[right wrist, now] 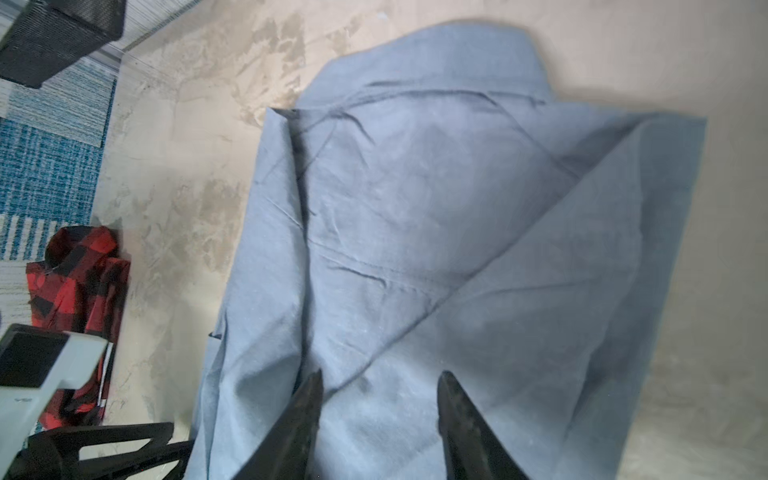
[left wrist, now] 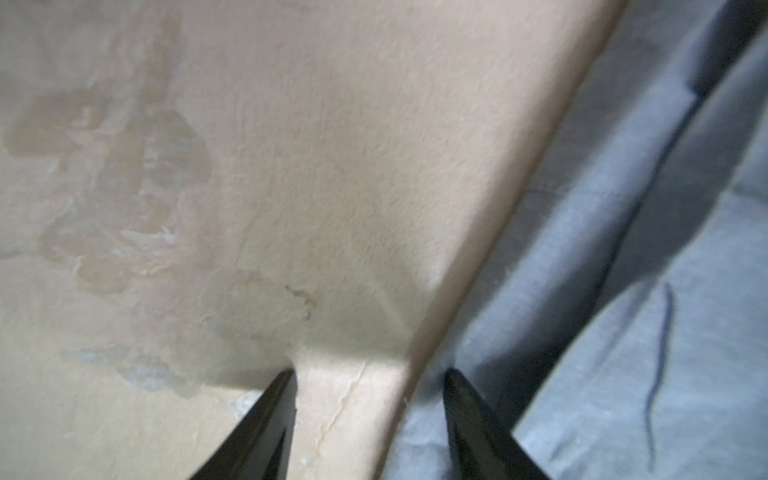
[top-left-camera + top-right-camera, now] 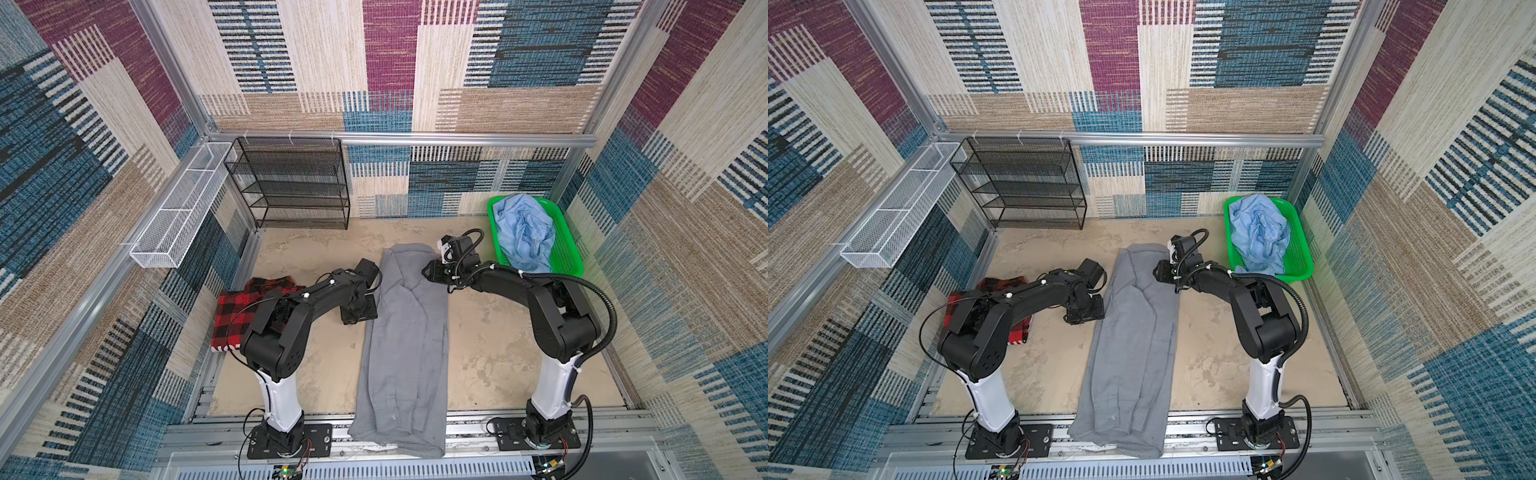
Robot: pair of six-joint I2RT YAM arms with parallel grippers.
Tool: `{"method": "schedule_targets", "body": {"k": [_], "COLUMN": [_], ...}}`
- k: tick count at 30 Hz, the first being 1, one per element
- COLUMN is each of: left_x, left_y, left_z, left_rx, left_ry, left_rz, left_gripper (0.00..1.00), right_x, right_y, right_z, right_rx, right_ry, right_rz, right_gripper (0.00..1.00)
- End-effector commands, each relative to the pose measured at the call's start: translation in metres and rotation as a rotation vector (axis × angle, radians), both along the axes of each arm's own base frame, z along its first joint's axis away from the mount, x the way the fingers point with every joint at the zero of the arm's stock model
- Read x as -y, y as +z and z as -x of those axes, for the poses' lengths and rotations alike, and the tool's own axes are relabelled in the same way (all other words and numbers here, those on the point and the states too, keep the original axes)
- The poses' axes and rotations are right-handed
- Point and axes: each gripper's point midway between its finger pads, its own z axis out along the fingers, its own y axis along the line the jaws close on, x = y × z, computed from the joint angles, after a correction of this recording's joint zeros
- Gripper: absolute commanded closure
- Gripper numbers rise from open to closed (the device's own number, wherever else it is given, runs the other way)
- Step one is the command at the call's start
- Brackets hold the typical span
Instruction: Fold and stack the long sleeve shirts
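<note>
**Over the grey shirt (image 3: 405, 332): left tool (image 2: 370, 374) and right tool (image 1: 380, 374) both released**

The left tool sits at the shirt's left edge with its jaws apart and empty, one tip over bare desk (image 2: 291, 166) and the other over grey cloth. The right tool is parted too, gripping nothing, above the shirt's folded-in far end. The grey shirt lies as a long narrow strip down the middle of the desk, its near end draped over the front rail (image 3: 540, 419). The red-and-black plaid shirt (image 3: 228, 303) lies folded at the far left. The light blue shirt (image 3: 525, 232) is crumpled in the green basket (image 3: 567, 249) at the back right.
</note>
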Motion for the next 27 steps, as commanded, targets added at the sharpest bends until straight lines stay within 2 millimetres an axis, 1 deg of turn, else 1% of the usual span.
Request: {"method": "schedule_targets", "body": {"k": [1,3,7,10,13,15,18,19,21,22,23,24,25,26,27], "left_x": [-0.011,-0.01,-0.012,-0.015,-0.018,-0.02,-0.02,-0.018,-0.014,-0.011,-0.008,-0.004,-0.002,0.001,0.005], "left_y": [-0.017,-0.018,-0.015,-0.006,0.012,0.027,0.048,0.054,0.06,0.06,0.057,0.055,0.051,0.049,0.047], "left_z": [0.029,0.031,0.026,0.011,-0.009,-0.022,-0.037,-0.039,-0.038,-0.034,-0.029,-0.023,-0.014,-0.007,0.0], "left_rx": [-0.122,-0.128,-0.118,-0.095,-0.055,-0.021,0.03,0.044,0.052,0.045,0.031,0.022,0.011,0.006,0.004], "left_ry": [0.009,0.008,0.01,0.028,0.042,0.047,0.055,0.057,0.053,0.054,0.056,0.057,0.061,0.065,0.065], "left_rz": [-0.029,-0.022,-0.024,0.004,0.031,0.046,0.082,0.094,0.125,0.149,0.176,0.205,0.223,0.238,0.261], "left_gripper": [0.39,0.39,0.39,0.38,0.36,0.34,0.31,0.27,0.26,0.26,0.26,0.26,0.26,0.26,0.26], "right_x": [-0.01,-0.009,-0.004,0.002,0.003,0.0,-0.003,-0.005,-0.011,-0.014,-0.016,-0.014,-0.013,-0.014,-0.015], "right_y": [-0.007,-0.022,-0.043,-0.053,-0.06,-0.055,-0.04,-0.036,-0.019,-0.006,0.013,0.034,0.054,0.07,0.081], "right_z": [-0.009,-0.013,-0.03,-0.048,-0.07,-0.088,-0.124,-0.133,-0.145,-0.143,-0.139,-0.133,-0.123,-0.113,-0.098], "right_rx": [0.003,-0.028,-0.045,-0.037,-0.04,-0.017,0.052,0.056,0.072,0.086,0.121,0.158,0.194,0.218,0.224], "right_ry": [-0.006,-0.017,-0.039,-0.059,-0.065,-0.058,-0.057,-0.046,-0.021,-0.008,0.003,-0.007,-0.005,0.004,0.019], "right_rz": [-0.106,-0.113,-0.086,-0.077,-0.088,-0.102,-0.077,-0.068,-0.071,-0.084,-0.099,-0.103,-0.116,-0.131,-0.147], "right_gripper": [0.54,0.55,0.56,0.56,0.56,0.56,0.55,0.55,0.54,0.53,0.51,0.44,0.34,0.28,0.22]}}
